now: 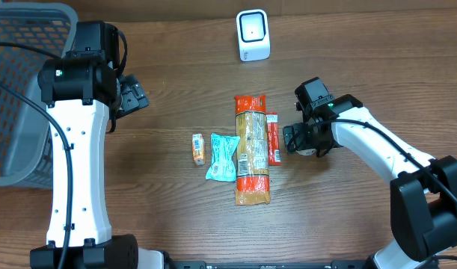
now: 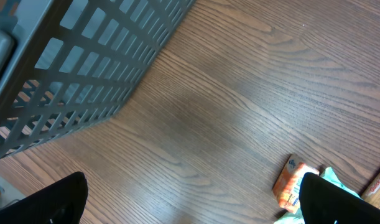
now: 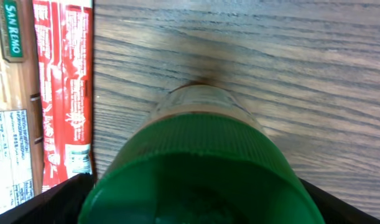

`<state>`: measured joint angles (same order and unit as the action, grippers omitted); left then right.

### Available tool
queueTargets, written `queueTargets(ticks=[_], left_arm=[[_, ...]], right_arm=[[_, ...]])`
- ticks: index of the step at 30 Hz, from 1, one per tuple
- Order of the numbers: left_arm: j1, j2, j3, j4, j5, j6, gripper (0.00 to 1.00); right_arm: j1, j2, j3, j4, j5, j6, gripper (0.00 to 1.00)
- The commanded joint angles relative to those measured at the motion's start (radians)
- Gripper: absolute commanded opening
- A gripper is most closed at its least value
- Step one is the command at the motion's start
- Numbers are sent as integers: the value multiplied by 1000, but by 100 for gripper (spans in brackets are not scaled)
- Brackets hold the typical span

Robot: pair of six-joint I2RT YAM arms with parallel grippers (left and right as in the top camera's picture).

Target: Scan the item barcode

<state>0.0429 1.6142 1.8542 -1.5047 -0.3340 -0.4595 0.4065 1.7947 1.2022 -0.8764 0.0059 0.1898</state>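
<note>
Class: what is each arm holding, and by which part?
The left fingers hold nothing. The right fingers flank the green-capped bottle at its cap; a grip cannot be told.

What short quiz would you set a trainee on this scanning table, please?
1. True or false: the left gripper is holding the orange packet.
2. Which item lies closest to the right gripper? A) teal packet B) red packet C) grey basket
3. Fill in: the cap between the fingers in the right wrist view is coloured ___.
Key: 1 false; 2 B; 3 green.
</note>
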Motion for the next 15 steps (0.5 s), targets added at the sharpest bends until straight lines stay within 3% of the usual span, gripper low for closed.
queueTargets(ticks=[1, 15], left_arm=[[3, 9, 5, -2, -13, 18, 100], [2, 9, 5, -2, -13, 18, 100]], right_arm=[[2, 3, -5, 20, -9, -8, 100], [0, 3, -4, 36, -8, -6, 100]])
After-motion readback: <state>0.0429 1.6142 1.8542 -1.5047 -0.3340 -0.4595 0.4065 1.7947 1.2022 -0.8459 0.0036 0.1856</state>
